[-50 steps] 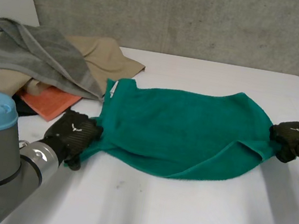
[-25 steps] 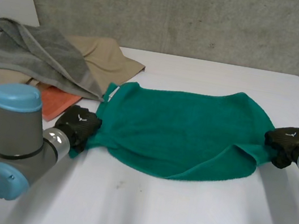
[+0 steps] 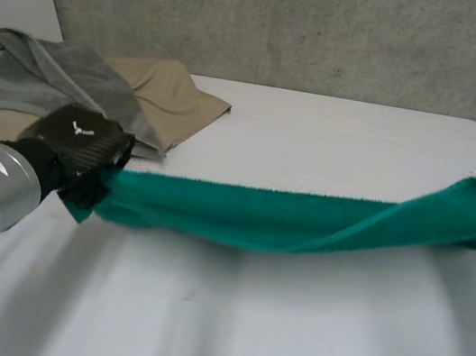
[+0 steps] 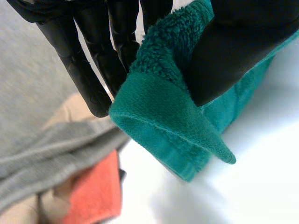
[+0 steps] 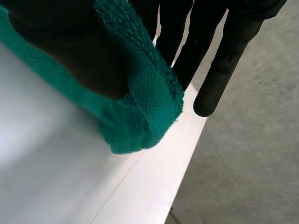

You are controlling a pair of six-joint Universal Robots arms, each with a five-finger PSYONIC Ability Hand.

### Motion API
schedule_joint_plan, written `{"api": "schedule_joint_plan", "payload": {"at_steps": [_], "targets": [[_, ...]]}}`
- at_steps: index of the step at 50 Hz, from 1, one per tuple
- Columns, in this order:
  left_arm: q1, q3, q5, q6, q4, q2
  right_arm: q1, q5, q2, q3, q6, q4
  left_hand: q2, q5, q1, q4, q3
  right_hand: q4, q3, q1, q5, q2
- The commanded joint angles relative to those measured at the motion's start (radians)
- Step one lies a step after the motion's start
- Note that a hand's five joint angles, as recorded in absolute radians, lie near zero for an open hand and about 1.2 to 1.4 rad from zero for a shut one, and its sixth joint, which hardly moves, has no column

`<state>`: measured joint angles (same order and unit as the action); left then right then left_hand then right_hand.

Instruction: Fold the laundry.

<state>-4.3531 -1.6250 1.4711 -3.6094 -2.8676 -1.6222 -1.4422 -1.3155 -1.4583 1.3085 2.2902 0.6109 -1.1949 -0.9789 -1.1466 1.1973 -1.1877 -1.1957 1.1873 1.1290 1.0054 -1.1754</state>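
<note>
Thumbs of left robot hand and right robot hand pinch opposite ends of green towel against straight fingers.

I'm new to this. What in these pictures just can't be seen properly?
Head view: the green towel runs past the edge on the robot's right, cutting off that end.
Head view: the left hand covers the towel corner it pinches.
Head view: the grey towel lies over the beige cloth, hiding much of it.
Left wrist view: the grey towel covers part of the orange cloth.
</note>
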Motion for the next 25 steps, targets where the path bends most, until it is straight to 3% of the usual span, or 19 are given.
{"api": "schedule_joint_plan", "payload": {"at_steps": [1,6,9,12,17,21,25], "targets": [[-0.003,0.111,0.014,-0.003,-0.015,-0.264,-0.001,-0.002,0.162,0.038,-0.015,-0.013,-0.201,-0.243,-0.250,0.199,-0.209,-0.201,0.209,0.267,0.216,-0.221],[0.012,0.409,0.017,-0.002,-0.024,-0.497,-0.029,-0.025,0.292,-0.095,0.113,-0.178,-0.201,-0.243,-0.250,0.199,-0.209,-0.201,0.209,0.267,0.216,-0.221],[0.018,0.558,0.017,0.011,-0.058,-0.525,-0.050,-0.028,0.308,-0.152,0.222,-0.319,-0.201,-0.243,-0.250,0.199,-0.209,-0.201,0.209,0.267,0.216,-0.221],[0.027,0.681,0.020,0.037,-0.208,-0.519,-0.078,-0.033,0.299,-0.189,0.371,-0.546,-0.201,-0.243,-0.250,0.199,-0.209,-0.201,0.209,0.267,0.216,-0.221],[0.033,0.654,0.083,0.124,-0.595,-0.394,-0.083,-0.033,0.234,-0.131,0.610,-0.958,-0.201,-0.243,-0.250,0.199,-0.209,-0.201,0.209,0.267,0.216,-0.221],[0.035,0.558,0.107,0.129,-0.608,-0.320,-0.073,-0.030,0.155,-0.066,0.675,-1.072,-0.201,-0.243,-0.250,0.199,-0.209,-0.201,0.209,0.267,0.216,-0.221],[0.043,0.449,0.106,0.132,-0.589,-0.312,-0.070,0.005,0.153,-0.038,0.669,-1.006,-0.201,-0.243,-0.250,0.199,-0.209,-0.201,0.209,0.267,0.216,-0.221]]}}
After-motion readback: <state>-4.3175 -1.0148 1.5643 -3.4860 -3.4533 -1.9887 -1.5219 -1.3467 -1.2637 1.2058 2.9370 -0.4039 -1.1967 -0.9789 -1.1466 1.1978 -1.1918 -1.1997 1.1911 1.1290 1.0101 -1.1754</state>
